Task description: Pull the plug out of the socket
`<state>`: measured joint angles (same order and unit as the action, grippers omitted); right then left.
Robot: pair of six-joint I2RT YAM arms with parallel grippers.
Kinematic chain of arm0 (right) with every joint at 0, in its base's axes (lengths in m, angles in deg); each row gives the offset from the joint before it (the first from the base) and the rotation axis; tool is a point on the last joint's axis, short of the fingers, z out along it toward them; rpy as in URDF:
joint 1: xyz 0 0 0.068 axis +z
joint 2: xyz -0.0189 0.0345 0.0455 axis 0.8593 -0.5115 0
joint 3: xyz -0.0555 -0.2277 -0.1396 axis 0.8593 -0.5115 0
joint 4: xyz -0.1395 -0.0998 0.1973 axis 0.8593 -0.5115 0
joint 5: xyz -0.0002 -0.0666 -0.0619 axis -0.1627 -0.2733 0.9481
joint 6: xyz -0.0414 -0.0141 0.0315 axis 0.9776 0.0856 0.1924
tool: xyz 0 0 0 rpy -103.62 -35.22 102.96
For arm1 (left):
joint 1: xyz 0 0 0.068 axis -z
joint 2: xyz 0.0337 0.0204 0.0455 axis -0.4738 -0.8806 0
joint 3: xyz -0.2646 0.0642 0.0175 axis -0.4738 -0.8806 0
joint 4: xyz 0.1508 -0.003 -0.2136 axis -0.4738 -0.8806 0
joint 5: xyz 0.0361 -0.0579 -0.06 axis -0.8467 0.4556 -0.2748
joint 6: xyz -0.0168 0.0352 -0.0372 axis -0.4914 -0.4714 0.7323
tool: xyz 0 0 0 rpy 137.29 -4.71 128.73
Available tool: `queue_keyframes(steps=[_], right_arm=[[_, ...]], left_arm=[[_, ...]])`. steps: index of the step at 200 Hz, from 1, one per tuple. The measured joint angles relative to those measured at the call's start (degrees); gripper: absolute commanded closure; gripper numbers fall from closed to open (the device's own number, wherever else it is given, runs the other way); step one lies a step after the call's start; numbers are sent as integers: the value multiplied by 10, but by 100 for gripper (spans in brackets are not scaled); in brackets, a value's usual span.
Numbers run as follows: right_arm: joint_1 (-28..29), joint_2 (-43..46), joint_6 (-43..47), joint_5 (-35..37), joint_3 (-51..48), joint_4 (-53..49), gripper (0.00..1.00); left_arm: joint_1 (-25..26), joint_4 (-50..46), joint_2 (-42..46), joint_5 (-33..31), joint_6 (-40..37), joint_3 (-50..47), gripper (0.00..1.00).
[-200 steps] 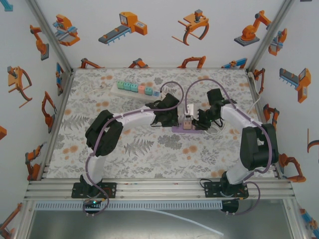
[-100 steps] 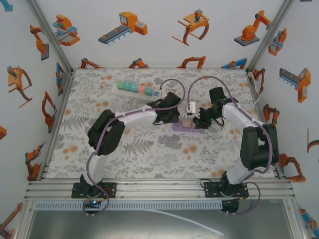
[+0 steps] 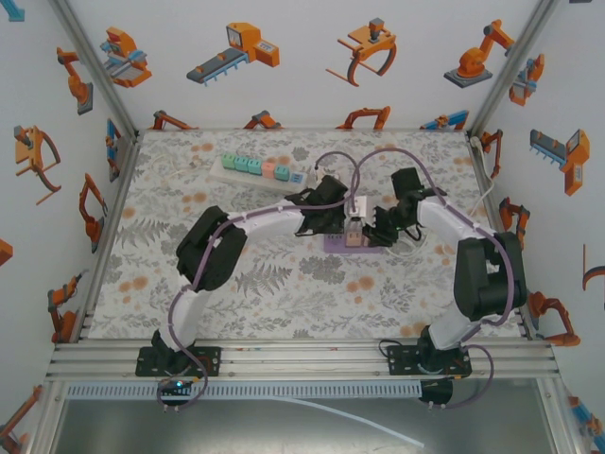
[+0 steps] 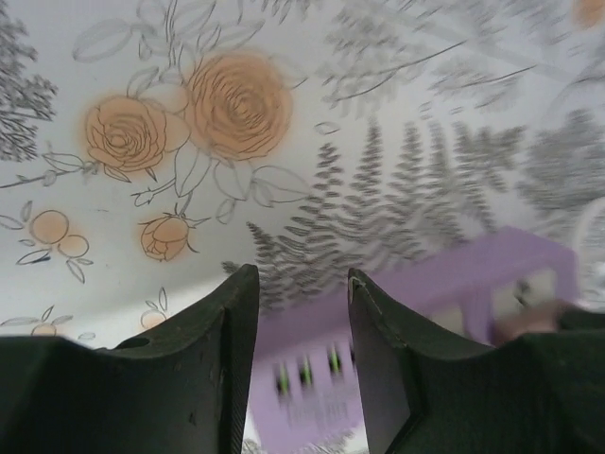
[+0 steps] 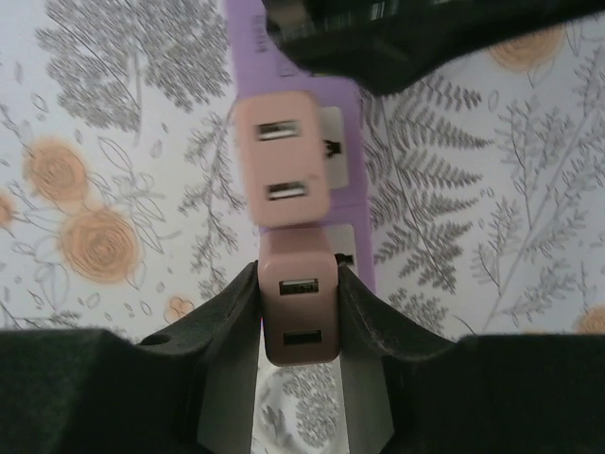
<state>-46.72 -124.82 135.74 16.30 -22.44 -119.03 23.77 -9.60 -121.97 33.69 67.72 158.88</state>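
A purple socket strip [image 3: 333, 244] lies mid-table, with two pink plugs standing on it. My right gripper [image 5: 299, 284] is shut on the nearer pink plug [image 5: 301, 312], a USB block pressed between both fingers, right beside a white socket face [image 5: 346, 244]. The second pink plug [image 5: 281, 161] stands just beyond it on the purple strip [image 5: 248, 43]. My left gripper [image 4: 302, 284] hovers over the strip's left end [image 4: 312, 378], jaws slightly apart with nothing between them. From above, the left gripper [image 3: 337, 224] and right gripper [image 3: 371, 230] flank the plugs [image 3: 354, 233].
A white power strip [image 3: 260, 168] with several coloured plugs lies at the back left of the floral table [image 3: 284, 293]. Purple cables loop above both wrists. Aluminium frame posts and printed walls close in the sides.
The left arm has reached further right, bringing its gripper over the purple strip's left end. The right gripper has kept its grip on the pink plug, barely moving.
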Motion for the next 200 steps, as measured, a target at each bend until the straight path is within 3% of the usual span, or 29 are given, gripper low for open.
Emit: queue_keyframes(steps=[47,117,151,200], right_arm=[[-9,13,-56,-65,-31,60,100],[-13,41,-57,-79,-33,46,100],[-16,49,-49,-74,-33,44,100],[-11,47,-31,-55,-50,59,100]], left_arm=[[0,26,-1,8,-5,-12,63],[-2,77,38,1,8,-75,60],[-20,62,54,12,2,-83,43],[-64,2,148,35,3,-160,36]])
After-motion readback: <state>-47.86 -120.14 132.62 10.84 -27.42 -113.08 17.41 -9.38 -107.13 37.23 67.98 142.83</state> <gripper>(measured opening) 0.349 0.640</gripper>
